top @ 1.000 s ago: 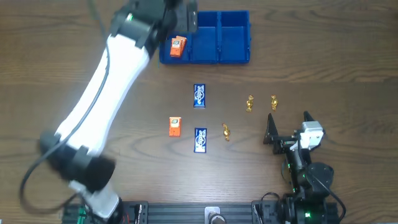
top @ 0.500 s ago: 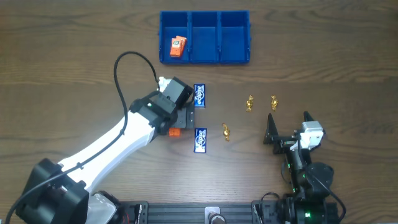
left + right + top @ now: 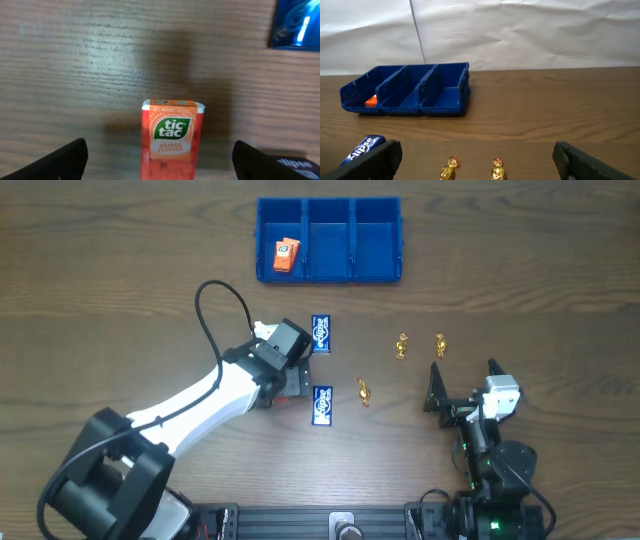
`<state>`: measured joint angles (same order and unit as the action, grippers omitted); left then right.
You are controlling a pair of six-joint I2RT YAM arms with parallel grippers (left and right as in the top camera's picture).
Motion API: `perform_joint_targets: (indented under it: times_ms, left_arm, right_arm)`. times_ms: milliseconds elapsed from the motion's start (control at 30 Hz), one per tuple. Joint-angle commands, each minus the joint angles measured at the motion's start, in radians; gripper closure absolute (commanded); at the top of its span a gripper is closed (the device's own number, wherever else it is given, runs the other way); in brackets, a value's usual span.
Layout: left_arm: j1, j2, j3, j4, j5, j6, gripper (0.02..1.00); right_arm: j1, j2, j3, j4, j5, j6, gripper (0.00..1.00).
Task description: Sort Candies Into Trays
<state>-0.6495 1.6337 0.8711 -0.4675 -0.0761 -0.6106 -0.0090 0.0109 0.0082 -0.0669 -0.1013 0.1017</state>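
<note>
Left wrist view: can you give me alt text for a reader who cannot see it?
An orange candy box lies on the wooden table between the wide-open fingers of the left gripper, not yet gripped. A blue candy packet lies on the table beyond it.

The table (image 3: 120,290) is brown wood (with dark lines running across it). Behind its far edge hangs a white sheet (image 3: 530,30) with creases.
</note>
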Motion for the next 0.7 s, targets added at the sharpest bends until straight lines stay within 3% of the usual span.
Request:
perform_joint_targets:
  times_ms: [33,267,333,467,700]
  left_arm:
    - [-0.002,0.055,-0.003,0.019,0.011,-0.022,0.143]
    - [-0.013,0.093,-0.003,0.035,0.015,-0.018,0.242]
    - [-0.013,0.094,-0.003,0.039,0.017,-0.018,0.323]
    - [-0.013,0.094,-0.003,0.047,0.017,-0.018,0.584]
    - [-0.013,0.094,-0.003,0.056,0.016,-0.018,0.691]
  right_arm:
    - [0.0,-0.006,0.0,-0.007,-0.005,0.002,0.003]
    - [0.0,-0.006,0.0,-0.007,-0.005,0.002,0.003]
    - [0.0,-0.006,0.0,-0.007,-0.005,0.002,0.003]
    - [0.0,-0.006,0.0,-0.007,-0.005,0.002,0.003]
    - [0.0,-0.006,0.0,-0.007,-0.005,0.002,0.003]
